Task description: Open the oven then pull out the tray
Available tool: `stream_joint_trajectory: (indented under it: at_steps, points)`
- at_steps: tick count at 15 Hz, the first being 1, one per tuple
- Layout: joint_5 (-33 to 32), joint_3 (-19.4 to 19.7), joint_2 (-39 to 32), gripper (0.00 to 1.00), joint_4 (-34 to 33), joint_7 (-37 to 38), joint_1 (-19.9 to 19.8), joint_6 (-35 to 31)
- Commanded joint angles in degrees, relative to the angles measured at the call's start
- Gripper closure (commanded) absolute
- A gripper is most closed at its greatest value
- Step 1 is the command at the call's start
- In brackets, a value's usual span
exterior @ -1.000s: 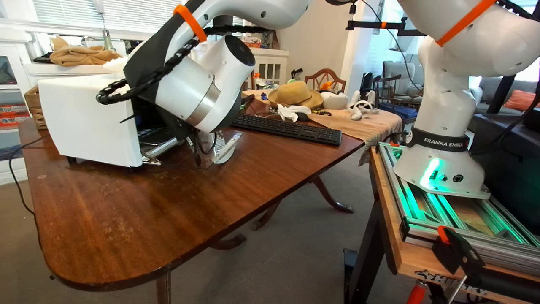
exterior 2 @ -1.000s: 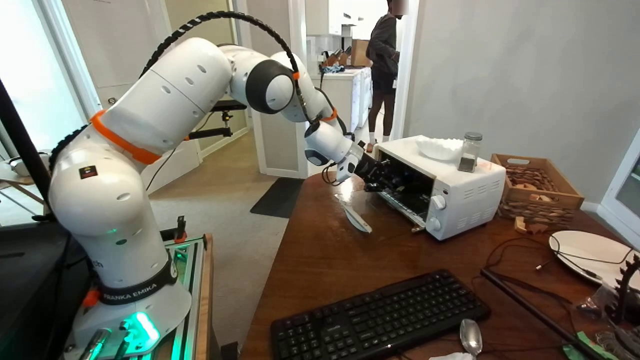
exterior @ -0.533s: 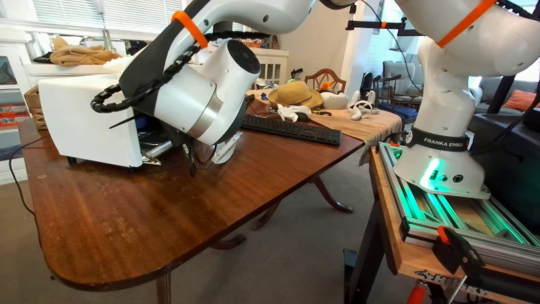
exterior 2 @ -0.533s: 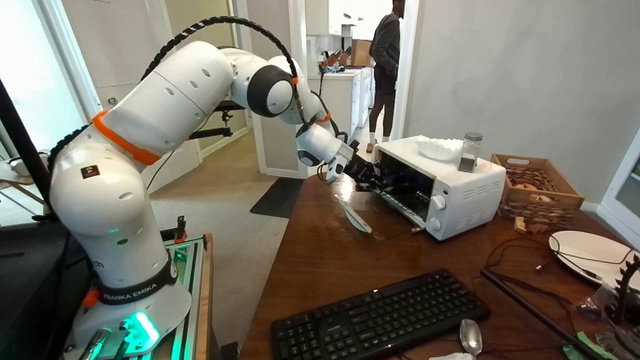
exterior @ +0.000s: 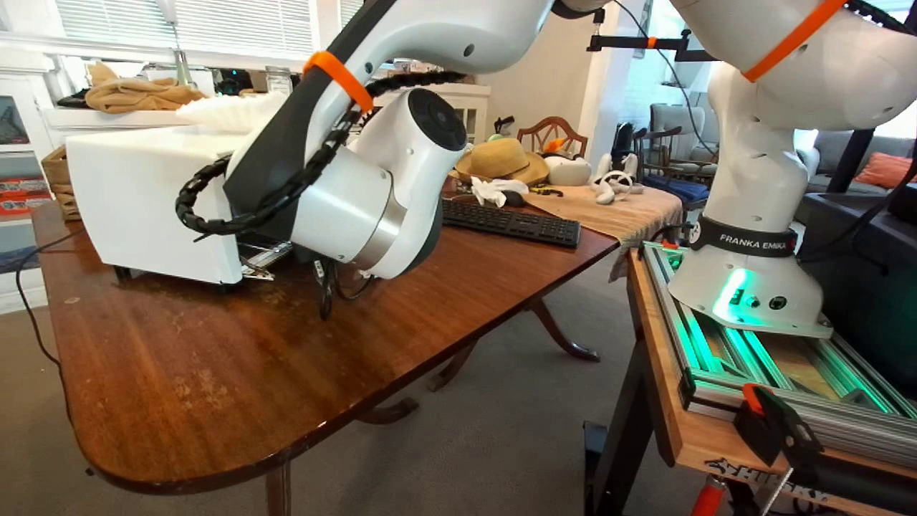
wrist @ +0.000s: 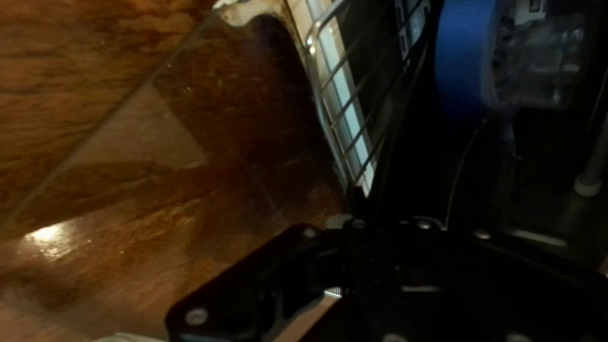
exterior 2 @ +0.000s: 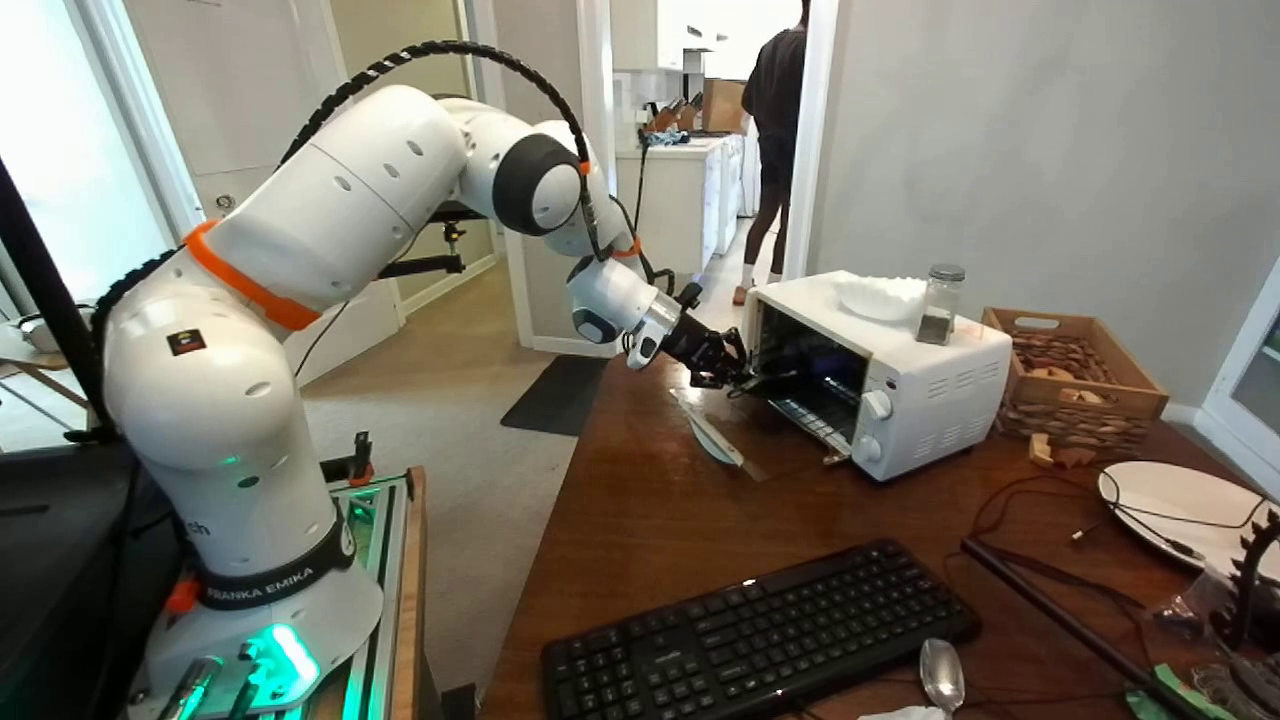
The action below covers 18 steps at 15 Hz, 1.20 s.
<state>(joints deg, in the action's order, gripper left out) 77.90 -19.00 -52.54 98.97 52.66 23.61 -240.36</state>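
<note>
The white oven (exterior 2: 925, 400) stands on the table with its glass door (wrist: 247, 118) folded down flat; the door's white handle (exterior 2: 712, 440) is at its outer edge. At the oven's mouth my gripper (exterior 2: 745, 380) is shut on the edge of a dark tray (exterior 2: 775, 384), which slants out past the opening. In the wrist view the gripper (wrist: 363, 204) is very dark, and the tray (wrist: 418, 175) shows mainly by a thin pale edge. The tray's far part lies in the shadow inside. The arm covers the gripper in an exterior view where the oven (exterior: 154, 204) shows its side wall.
A wire rack (wrist: 327, 95) sits at the oven's mouth, beside the tray. A blue round thing (wrist: 463, 52) and a clear ridged thing (wrist: 546, 61) show in the dark interior. A white dish (exterior 2: 880, 297) and a glass shaker (exterior 2: 940, 305) stand on the oven. A keyboard (exterior 2: 760, 630) lies nearby.
The arm has drawn back from the oven and sunk a little. My gripper has come out of the opening, and the tray's dark edge now shows outside it.
</note>
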Motion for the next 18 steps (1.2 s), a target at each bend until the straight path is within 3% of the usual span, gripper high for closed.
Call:
stream_joint_trajectory:
  at_steps: [1, 2, 3, 4, 11, 12, 13, 18]
  points:
    - [-1.2, -1.1, -0.3, 0.97, 5.9, 8.0, 0.4, 0.1]
    - [-2.2, -1.0, 0.1, 0.97, 6.9, 9.2, 0.3, 0.1]
    - [-0.9, -0.1, 0.3, 0.97, 2.3, 4.6, 0.5, -1.0]
    - [-1.2, 0.0, 0.5, 0.88, 2.6, 4.9, 0.6, -1.2]
    - [-1.1, 0.0, 0.7, 0.88, 2.4, 4.4, 0.5, -1.2]
    - [-1.5, 0.1, 0.9, 0.97, 2.0, 3.4, 0.3, -0.4]
    - [-2.2, 0.1, 1.2, 0.97, 2.1, 3.0, 0.3, 0.2]
    - [-5.5, -0.4, 2.4, 0.97, 6.2, 7.8, -0.1, -0.1]
